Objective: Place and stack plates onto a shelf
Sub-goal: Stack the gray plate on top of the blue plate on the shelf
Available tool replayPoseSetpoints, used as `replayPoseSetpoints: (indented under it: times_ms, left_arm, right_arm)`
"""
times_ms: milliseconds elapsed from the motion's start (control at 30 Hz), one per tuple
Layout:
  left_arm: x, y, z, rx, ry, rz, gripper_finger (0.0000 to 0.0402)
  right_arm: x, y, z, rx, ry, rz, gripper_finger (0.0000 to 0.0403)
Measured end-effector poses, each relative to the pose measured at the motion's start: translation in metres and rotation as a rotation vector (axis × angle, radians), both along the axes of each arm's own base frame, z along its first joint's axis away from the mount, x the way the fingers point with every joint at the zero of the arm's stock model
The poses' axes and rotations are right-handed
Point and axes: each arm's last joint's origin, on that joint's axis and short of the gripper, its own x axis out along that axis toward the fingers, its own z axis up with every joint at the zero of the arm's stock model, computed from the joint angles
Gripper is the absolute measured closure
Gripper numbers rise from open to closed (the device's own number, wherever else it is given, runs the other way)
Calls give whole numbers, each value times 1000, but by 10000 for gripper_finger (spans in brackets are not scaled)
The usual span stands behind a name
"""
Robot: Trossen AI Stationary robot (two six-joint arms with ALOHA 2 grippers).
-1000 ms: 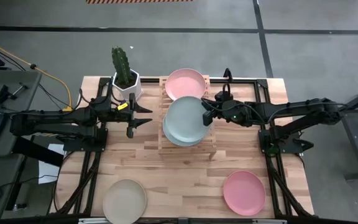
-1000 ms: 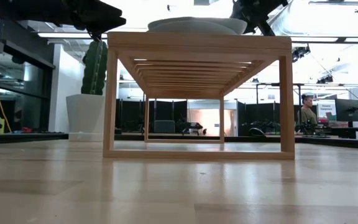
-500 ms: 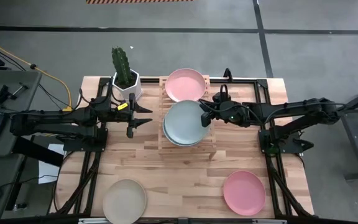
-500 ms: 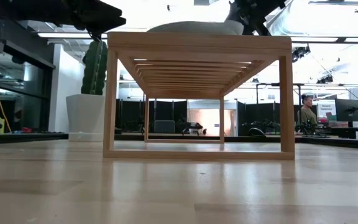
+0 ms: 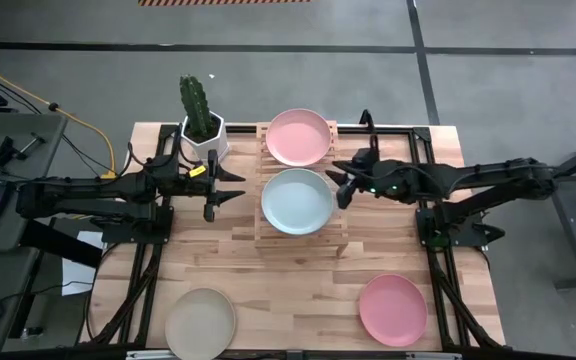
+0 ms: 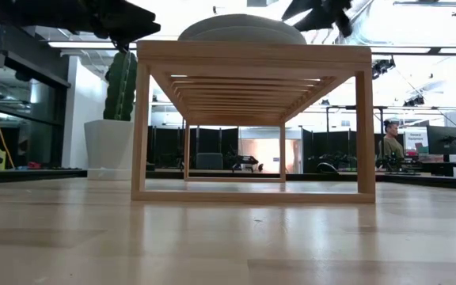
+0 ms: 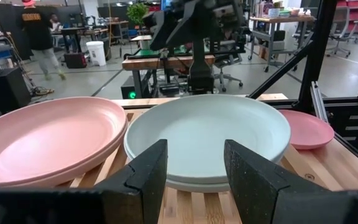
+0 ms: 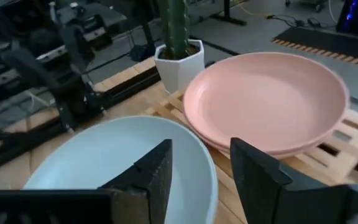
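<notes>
Mint green round plates (image 5: pixel 297 201), 2 stacked, sit on light-wood slatted shelf (image 5: pixel 340 240); right gripper (image 5: pixel 339 184) just beside, fingers spread, empty.

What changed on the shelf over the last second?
The right tool let go of the top green plate, which settled squarely onto the one beneath, and drew back to the right, open. The left tool, pink stack and the beige and pink plates on the table stayed put.

Bright overhead glare, soft wrist-view blur
</notes>
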Motion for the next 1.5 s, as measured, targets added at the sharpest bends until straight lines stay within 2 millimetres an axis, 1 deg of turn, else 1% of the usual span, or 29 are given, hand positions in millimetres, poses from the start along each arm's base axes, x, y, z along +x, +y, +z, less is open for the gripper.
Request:
replayPoseSetpoints:
  times_ms: [133,233,467,567,667,767,867,967,1067,1167,1200,1233,1333,1433,1500]
  left_arm:
    - [0,0,0,-1,4,0,252]
    - [0,0,0,-1,4,0,252]
    - [0,0,0,-2,0,3,252]
    - [0,0,1,-2,-5,4,252]
    - [0,0,1,-2,-6,4,252]
    - [0,0,1,-1,-7,3,252]
    - [0,0,1,-1,-7,3,252]
    - [0,0,1,0,-7,4,252]
    - [0,0,1,0,-7,4,252]
    - [0,0,1,2,-8,4,252]
    - [0,0,1,2,-7,4,252]
    - [0,0,1,1,-7,4,252]
    - [0,0,1,-3,-7,4,252]
    - [0,0,1,-15,-7,5,252]
    - [0,0,1,-15,-6,5,252]
  right_arm:
    - [-19,11,1,-30,79,28,258]
    - [-31,22,-1,-70,142,35,258]
    - [-56,50,-13,-219,231,-112,258]
    - [-71,55,-21,-222,266,-164,258]
    - [-85,55,-27,-187,278,-224,258]
    - [-93,56,-30,-165,276,-254,258]
    - [-93,56,-30,-163,262,-255,258]
    - [-87,55,-30,-164,247,-260,258]
    - [-77,50,-46,-147,252,-232,259]
    - [-61,39,-66,-118,281,-111,263]
    - [-56,35,-68,-126,273,-58,264]
    - [-51,30,-66,-141,242,-5,265]
    - [-44,13,-46,-214,132,118,265]
    - [-49,-2,-23,-278,39,172,265]
    - [-56,-9,-14,-296,-16,209,265]
